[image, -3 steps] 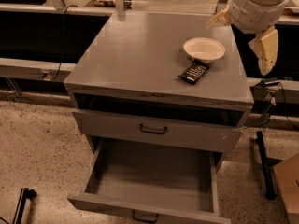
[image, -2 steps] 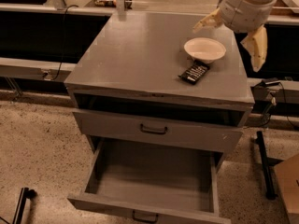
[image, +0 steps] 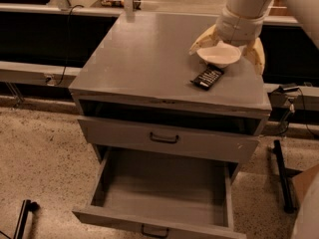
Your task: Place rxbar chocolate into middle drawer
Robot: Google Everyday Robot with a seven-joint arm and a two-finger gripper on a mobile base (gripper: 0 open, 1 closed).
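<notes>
- Claw [image: 225, 58]: one, on the pale arm [image: 244, 9]. It hangs over the right rear of the worktop [image: 144, 59], its two tan fingers [image: 202, 40] spread wide apart either side of the white bowl [image: 218, 55]. It holds nothing.
- Rxbar chocolate [image: 207, 77]: flat, black-wrapped, lying on the worktop just in front of the bowl, not gripped.
- Middle drawer [image: 149, 222]: lowest in the grey cabinet [image: 84, 96], pulled well out. The bar is not in it.
- Handled drawer [image: 164, 138]: directly above, shut.
- Step in hand, by judgement: approach for the pick, with the transfer not yet begun.
- Next move calls for: bringing the claw forward off the bowl and down, setting the fingers across the bar's narrow width, and keeping clear of the bowl rim.
</notes>
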